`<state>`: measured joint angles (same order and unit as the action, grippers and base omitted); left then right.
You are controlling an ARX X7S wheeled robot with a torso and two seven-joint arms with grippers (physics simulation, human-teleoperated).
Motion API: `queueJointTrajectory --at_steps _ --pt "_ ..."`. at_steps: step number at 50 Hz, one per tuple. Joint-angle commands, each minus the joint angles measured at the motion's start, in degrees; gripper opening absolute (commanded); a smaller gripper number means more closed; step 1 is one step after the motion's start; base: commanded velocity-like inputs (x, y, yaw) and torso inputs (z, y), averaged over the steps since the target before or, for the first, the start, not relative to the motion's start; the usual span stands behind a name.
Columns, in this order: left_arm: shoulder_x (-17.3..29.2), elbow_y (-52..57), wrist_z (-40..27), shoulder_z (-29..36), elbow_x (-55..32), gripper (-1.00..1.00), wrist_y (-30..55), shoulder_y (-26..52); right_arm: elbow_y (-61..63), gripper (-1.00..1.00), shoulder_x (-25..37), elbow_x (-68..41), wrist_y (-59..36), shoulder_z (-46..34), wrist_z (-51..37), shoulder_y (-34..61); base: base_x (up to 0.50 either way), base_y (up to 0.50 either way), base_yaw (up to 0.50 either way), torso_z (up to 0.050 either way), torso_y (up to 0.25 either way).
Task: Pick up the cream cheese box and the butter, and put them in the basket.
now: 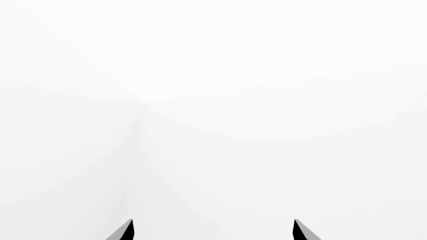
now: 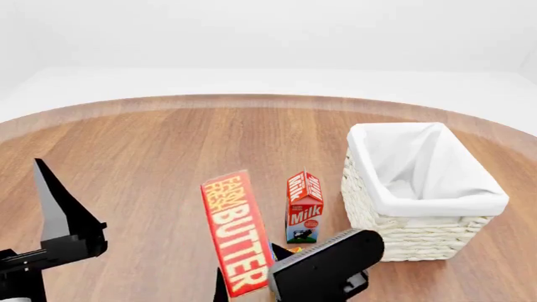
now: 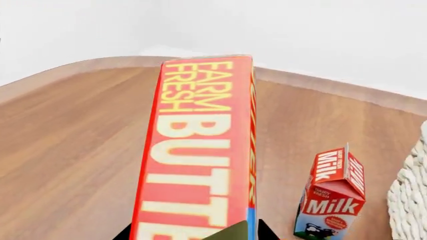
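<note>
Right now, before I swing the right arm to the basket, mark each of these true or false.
1. The right gripper holds the butter lifted off the table. True.
2. The basket already holds the cream cheese box. False: only its white liner shows inside.
3. The milk carton stands upright between butter and basket. True.
4. The left gripper grips an item. False: in the left wrist view its fingertips are apart with nothing between them.
5. The milk carton lies on its side. False: it stands upright.

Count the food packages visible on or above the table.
3: the butter held in the right tool, a milk carton standing beside the basket, and a package mostly hidden by the right gripper. Others may be hidden.
</note>
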<state>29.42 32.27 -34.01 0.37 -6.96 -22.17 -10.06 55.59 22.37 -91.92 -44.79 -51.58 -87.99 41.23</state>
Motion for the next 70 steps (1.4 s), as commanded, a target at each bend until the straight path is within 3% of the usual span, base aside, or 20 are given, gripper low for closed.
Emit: queueJointTrajectory --at_steps 1,5,18,32,45,54,70 --pt "0.0 0.3 -0.1 0.0 0.2 1.00 0.3 0.1 3.5 -1.00 10.1 -4.5 7.1 2.6 -2.0 9.0 0.00 0.00 0.00 0.000 0.000" --pt "0.1 0.6 -0.1 0.1 0.4 1.00 0.5 0.1 3.9 -1.00 18.3 -5.8 12.7 0.5 -1.9 14.5 0.00 0.00 0.00 0.000 0.000" --pt "0.2 1.2 -0.1 0.3 0.7 1.00 0.9 0.0 3.7 -1.00 35.5 -14.4 18.0 1.0 -1.0 30.3 0.00 0.00 0.00 0.001 0.002" --pt "0.4 1.7 -0.2 0.2 0.6 1.00 1.4 -0.1 -0.7 -1.00 45.6 -18.6 13.8 4.5 2.8 37.5 0.00 0.00 0.00 0.000 0.001" --pt "0.3 1.2 -0.1 0.6 0.6 1.00 1.4 0.1 -9.8 -1.00 46.4 -16.6 5.9 3.6 8.9 40.8 0.00 0.00 0.00 0.001 0.002" --pt "0.2 1.1 0.0 1.0 0.9 1.00 1.7 0.4 -21.2 -1.00 44.7 -18.0 -2.5 3.0 18.2 46.0 0.00 0.00 0.00 0.000 0.001" --pt "0.5 1.8 -0.2 0.9 1.2 1.00 2.5 0.3 -43.1 -1.00 36.9 -7.2 -18.8 0.0 34.6 58.2 0.00 0.00 0.00 0.001 0.001"
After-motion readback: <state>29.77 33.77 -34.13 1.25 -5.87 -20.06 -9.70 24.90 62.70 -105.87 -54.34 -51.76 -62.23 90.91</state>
